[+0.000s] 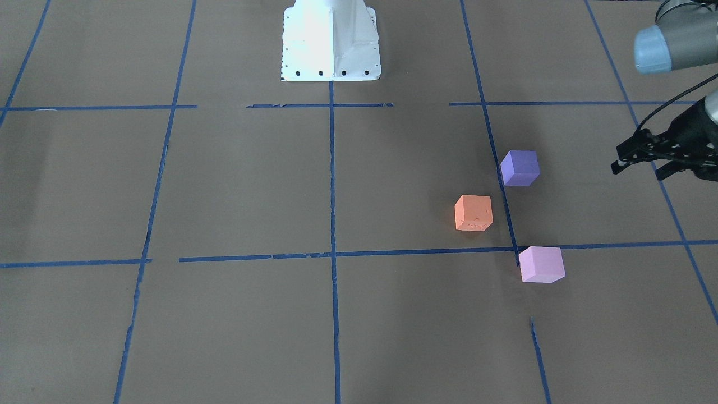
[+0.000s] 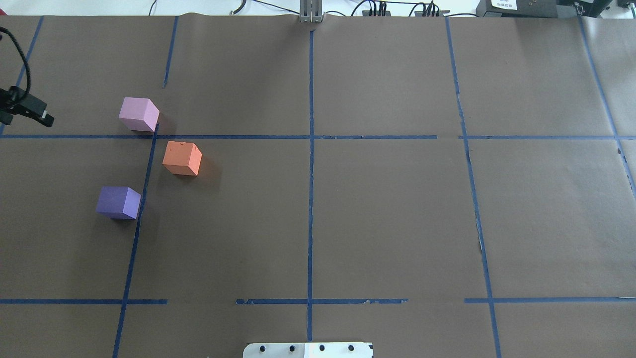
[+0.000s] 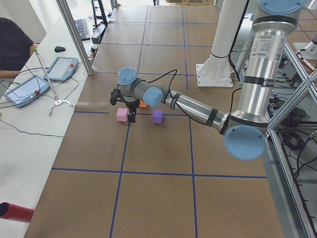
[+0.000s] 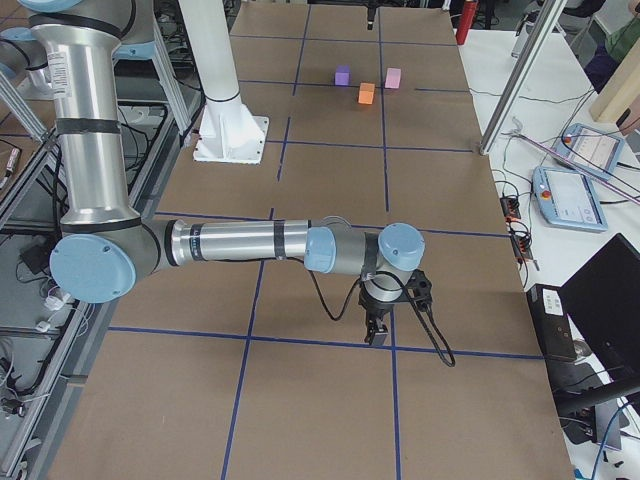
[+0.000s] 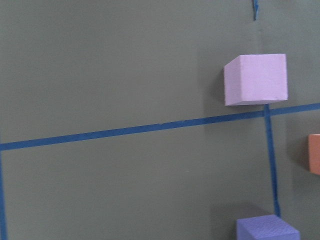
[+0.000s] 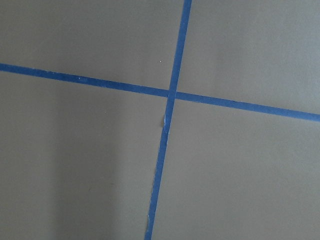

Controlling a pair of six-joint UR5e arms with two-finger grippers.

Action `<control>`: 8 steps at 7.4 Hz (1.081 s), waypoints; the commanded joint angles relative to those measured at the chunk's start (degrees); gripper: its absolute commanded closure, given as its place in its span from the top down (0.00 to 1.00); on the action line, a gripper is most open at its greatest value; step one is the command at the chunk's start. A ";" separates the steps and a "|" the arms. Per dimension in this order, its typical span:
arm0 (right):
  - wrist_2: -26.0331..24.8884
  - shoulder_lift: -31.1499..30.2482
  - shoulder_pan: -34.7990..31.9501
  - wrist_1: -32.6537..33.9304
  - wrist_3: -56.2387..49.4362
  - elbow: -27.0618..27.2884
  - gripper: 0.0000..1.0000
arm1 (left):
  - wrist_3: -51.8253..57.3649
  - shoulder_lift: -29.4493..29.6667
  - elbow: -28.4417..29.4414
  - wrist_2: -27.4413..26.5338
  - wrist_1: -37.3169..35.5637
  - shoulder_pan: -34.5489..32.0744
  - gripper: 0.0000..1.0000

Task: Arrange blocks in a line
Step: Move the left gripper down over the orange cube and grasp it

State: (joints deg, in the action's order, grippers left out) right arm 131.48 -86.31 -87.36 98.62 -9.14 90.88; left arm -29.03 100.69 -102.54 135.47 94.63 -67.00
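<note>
Three cubes sit apart on the brown table on the robot's left side. The orange block (image 1: 474,213) (image 2: 182,158) is in the middle. The dark purple block (image 1: 520,168) (image 2: 118,202) is nearer the robot. The pale pink block (image 1: 541,264) (image 2: 139,114) is farthest from it. They form a loose bent row, not touching. My left gripper (image 1: 636,170) (image 2: 22,118) hovers open and empty, outboard of the blocks. The left wrist view shows the pink block (image 5: 256,79), the purple block (image 5: 267,229) and an edge of the orange block (image 5: 315,154). My right gripper (image 4: 378,335) shows only in the exterior right view, far from the blocks; it is open and empty.
Blue tape lines (image 2: 310,149) divide the table into a grid. The white robot base (image 1: 331,39) stands at the table's robot side. An operator's tablets (image 3: 27,89) lie on a white side bench beyond the far edge.
</note>
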 commanded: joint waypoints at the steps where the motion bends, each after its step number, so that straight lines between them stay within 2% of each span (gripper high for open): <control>1: 0.00 0.00 0.00 0.00 0.00 0.00 1.00 | -9.42 6.51 1.19 -4.59 -0.49 8.08 1.00; 3: 0.00 0.00 0.00 0.00 0.00 0.00 1.00 | -16.38 11.79 4.62 -5.04 -0.50 11.97 1.00; 4: 0.00 0.00 0.00 0.00 0.00 0.00 1.00 | -17.36 12.33 4.80 -5.39 -0.41 13.73 1.00; 6: 0.00 0.00 0.00 0.00 0.00 0.00 1.00 | -19.03 13.21 4.89 -10.73 -0.50 16.97 1.00; 8: 0.00 0.00 0.00 0.00 0.00 0.00 1.00 | -18.96 13.47 6.99 -10.76 1.25 18.48 1.00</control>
State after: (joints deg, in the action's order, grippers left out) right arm 131.48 -86.31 -87.37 98.61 -9.14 90.88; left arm -47.90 113.98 -96.85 125.17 94.74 -49.71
